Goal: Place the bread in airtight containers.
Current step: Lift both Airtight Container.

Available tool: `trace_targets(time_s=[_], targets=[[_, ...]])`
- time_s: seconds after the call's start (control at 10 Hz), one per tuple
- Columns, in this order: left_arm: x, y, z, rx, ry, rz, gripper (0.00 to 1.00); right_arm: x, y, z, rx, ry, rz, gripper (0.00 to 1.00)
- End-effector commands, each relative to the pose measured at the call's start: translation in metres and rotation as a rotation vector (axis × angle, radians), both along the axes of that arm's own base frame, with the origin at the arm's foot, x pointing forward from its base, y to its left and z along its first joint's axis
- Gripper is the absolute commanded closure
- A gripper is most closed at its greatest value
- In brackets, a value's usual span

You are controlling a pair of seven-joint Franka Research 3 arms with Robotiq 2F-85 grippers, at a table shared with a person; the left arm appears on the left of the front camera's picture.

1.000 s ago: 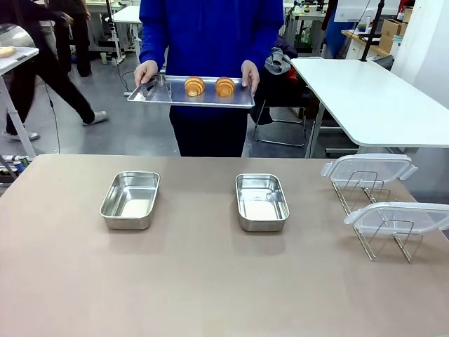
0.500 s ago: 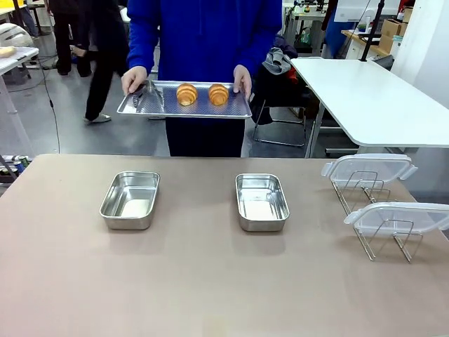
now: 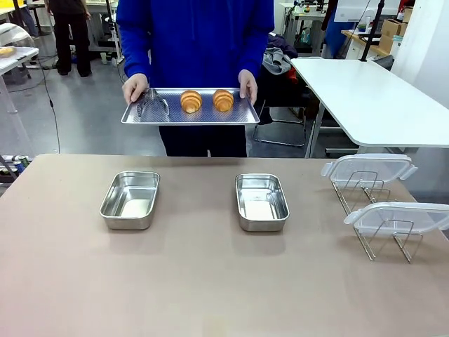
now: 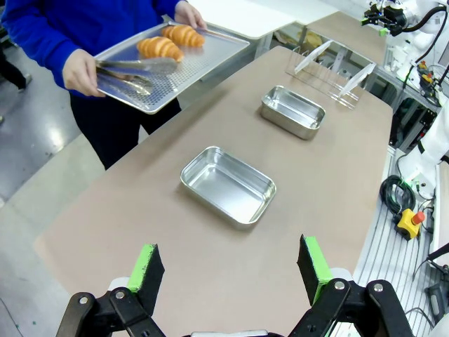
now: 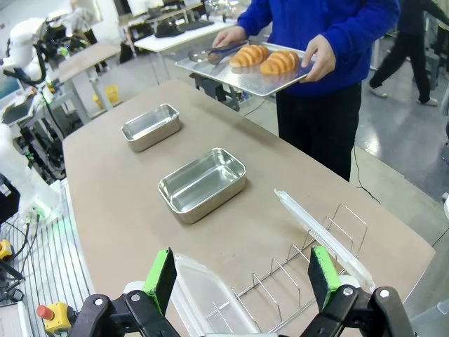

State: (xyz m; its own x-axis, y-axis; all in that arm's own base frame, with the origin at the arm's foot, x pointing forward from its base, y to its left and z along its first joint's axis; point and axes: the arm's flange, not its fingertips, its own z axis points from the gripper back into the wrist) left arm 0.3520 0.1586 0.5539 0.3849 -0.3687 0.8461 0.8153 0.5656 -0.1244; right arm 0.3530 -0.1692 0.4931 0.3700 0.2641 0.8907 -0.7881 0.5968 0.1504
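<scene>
**Counter** (image 3: 210, 281): matte tan top with a rounded edge.

**Airtight containers:** two open steel tubs standing well apart on the counter, the left tub (image 3: 130, 199) and the right tub (image 3: 262, 202). Both are lidless and shiny inside.

**Lids:** two clear clip lids, the far lid (image 3: 368, 168) and the near lid (image 3: 398, 216). They rest tilted on a wire rack (image 3: 365, 186) at the counter's right end.

**Bread:** two croissants, (image 3: 191, 101) and (image 3: 223, 100), lie side by side on a perforated steel tray (image 3: 189, 118). Metal tongs (image 3: 146, 105) lie beside them. A person in a blue top holds the tray above the floor beyond the far edge, one hand (image 3: 135, 87) at each end (other hand (image 3: 248, 83)).

**Left pincer** (image 4: 229, 265): spread wide, holding nothing, above the near counter.

**Right pincer** (image 5: 243, 275): spread wide, holding nothing, over the rack.

**Room:** grey floor, a white table (image 3: 365, 98) to the right, workbenches farther back, and another person (image 3: 70, 28) standing in the distance.
</scene>
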Motion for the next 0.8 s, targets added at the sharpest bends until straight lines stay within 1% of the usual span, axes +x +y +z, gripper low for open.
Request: trace_targets(time_s=[0.0,0.4,0.5,0.6,0.7], targets=[[0.0,0.002,0.001,-0.003,-0.015,-0.015,0.0,0.004,0.0,0.001,0.007,-0.035,0.006,0.0],[0.0,0.002,0.001,-0.003,-0.015,-0.015,0.0,0.004,0.0,0.001,0.007,-0.035,0.006,0.0],[0.0,0.0,0.0,0.0,0.0,0.0,0.0,0.0,0.0,0.0,0.0,0.0,0.0,0.0],[0.015,-0.016,0.018,0.044,0.05,-0.003,0.0,0.017,0.021,0.019,-0.005,0.035,0.002,0.0],[0.035,-0.034,0.037,0.102,0.121,0.016,0.0,0.038,0.049,0.04,-0.041,0.102,0.003,0.0]])
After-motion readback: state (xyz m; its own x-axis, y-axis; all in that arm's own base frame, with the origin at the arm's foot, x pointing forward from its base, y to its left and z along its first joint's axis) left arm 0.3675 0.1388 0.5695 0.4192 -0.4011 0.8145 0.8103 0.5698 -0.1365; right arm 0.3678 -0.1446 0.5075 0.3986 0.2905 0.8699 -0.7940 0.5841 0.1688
